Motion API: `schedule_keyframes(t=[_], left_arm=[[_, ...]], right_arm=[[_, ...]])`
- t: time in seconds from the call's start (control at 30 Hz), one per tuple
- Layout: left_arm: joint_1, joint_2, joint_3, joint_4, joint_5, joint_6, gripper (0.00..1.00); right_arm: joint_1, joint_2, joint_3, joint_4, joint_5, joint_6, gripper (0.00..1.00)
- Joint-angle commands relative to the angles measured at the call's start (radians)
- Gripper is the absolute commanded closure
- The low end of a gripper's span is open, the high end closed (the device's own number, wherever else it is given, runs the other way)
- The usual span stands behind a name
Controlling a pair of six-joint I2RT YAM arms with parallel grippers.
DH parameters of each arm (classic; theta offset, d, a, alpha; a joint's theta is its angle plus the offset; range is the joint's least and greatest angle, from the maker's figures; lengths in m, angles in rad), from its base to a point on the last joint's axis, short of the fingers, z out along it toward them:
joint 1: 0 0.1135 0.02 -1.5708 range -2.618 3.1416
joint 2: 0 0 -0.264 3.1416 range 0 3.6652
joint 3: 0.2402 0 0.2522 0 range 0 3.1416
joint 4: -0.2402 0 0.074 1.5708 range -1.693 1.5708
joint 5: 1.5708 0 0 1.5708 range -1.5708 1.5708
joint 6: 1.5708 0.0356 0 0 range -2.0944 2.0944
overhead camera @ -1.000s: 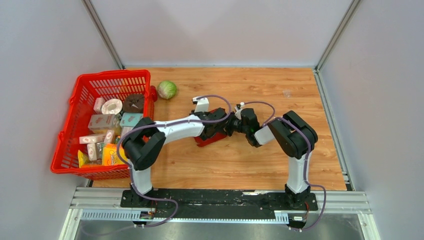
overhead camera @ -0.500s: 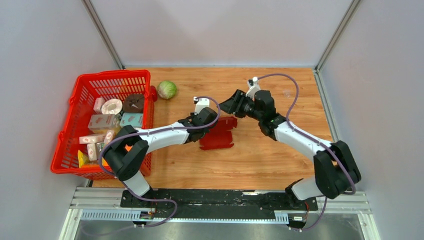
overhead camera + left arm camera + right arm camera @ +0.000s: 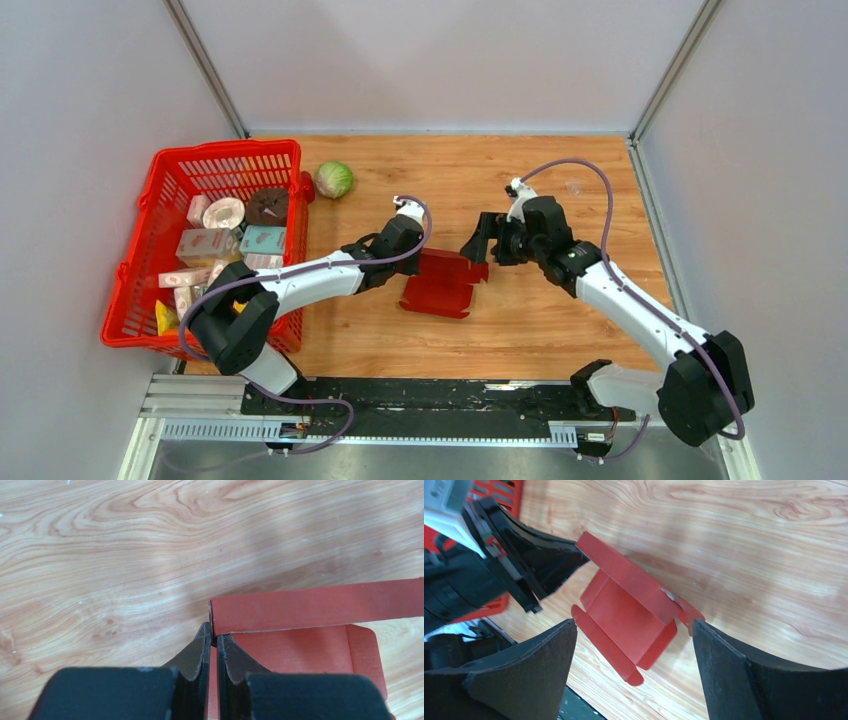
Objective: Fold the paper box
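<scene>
The red paper box (image 3: 440,283) lies half folded. The left wrist view shows the left pincer (image 3: 212,633) pinching its edge, unclear from above; the right pincer (image 3: 633,623) spreads wide, empty.

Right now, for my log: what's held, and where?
The left jaws pinch the box at a corner of its raised flap; the right jaws are open, empty.

Paper box (image 3: 320,605) flap cut off rightward

The paper box (image 3: 440,283) is plain dark red; the table (image 3: 494,203) is orange-brown wood with wavy grain; the basket (image 3: 165,200) is bright red mesh; what looks like a cabbage (image 3: 334,179) is pale green; the arms (image 3: 625,305) are white and black, their cables (image 3: 575,161) purple.
</scene>
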Motion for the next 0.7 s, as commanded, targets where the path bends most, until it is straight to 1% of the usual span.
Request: schedule_keyframes(t=[0.0,0.1,0.17,0.2,0.23,0.27,0.3,0.33,0.37,0.4,0.43,0.47,0.5,0.53,0.63,0.67], left_arm=[[0.002,-0.006,-0.027,0.111,0.057,0.032,1.00],[0.002,0.001,-0.021,0.097,0.043,0.019,1.00],[0.000,-0.012,-0.030,0.084,0.010,0.002,1.00],[-0.001,-0.018,-0.038,0.081,-0.003,-0.004,1.00],[-0.003,-0.025,-0.040,0.070,-0.019,-0.013,1.00],[-0.007,-0.034,-0.043,0.058,-0.070,-0.021,1.00],[-0.017,-0.037,-0.040,0.047,-0.099,-0.025,1.00],[-0.035,-0.035,-0.035,0.029,-0.124,-0.031,1.00],[-0.046,-0.031,-0.030,0.021,-0.165,-0.031,1.00],[-0.055,-0.025,-0.017,0.009,-0.190,-0.036,1.00],[-0.072,-0.019,-0.007,-0.023,-0.220,-0.050,1.00],[-0.078,-0.002,0.014,-0.039,-0.265,-0.054,1.00],[-0.081,0.006,0.023,-0.051,-0.276,-0.059,1.00],[-0.084,0.015,0.032,-0.068,-0.280,-0.064,1.00],[-0.084,0.032,0.046,-0.079,-0.287,-0.068,1.00],[-0.084,0.034,0.048,-0.078,-0.284,-0.067,1.00]], right_arm=[[-0.009,-0.067,-0.047,-0.083,0.021,-0.120,0.11],[-0.011,-0.088,-0.080,-0.065,0.044,-0.111,0.10],[-0.012,-0.087,-0.084,-0.063,0.062,-0.103,0.10],[-0.017,-0.082,-0.083,-0.071,0.083,-0.100,0.11],[-0.021,-0.082,-0.081,-0.074,0.091,-0.093,0.16],[-0.038,-0.073,-0.080,-0.080,0.096,-0.082,0.19],[-0.046,-0.070,-0.071,-0.084,0.087,-0.046,0.24],[-0.052,-0.067,-0.061,-0.088,0.087,-0.016,0.45],[-0.055,-0.065,-0.052,-0.089,0.082,0.013,0.55],[-0.055,-0.062,-0.040,-0.078,0.064,0.060,0.63],[-0.055,-0.059,-0.020,-0.071,0.058,0.088,0.67],[-0.054,-0.054,-0.012,-0.060,0.047,0.110,0.67],[-0.049,-0.036,-0.008,-0.028,0.027,0.130,0.68],[-0.029,-0.019,0.012,-0.014,0.025,0.148,0.65],[-0.001,0.082,0.083,-0.055,0.036,0.124,0.59],[0.000,0.105,0.089,-0.063,0.033,0.124,0.59]])
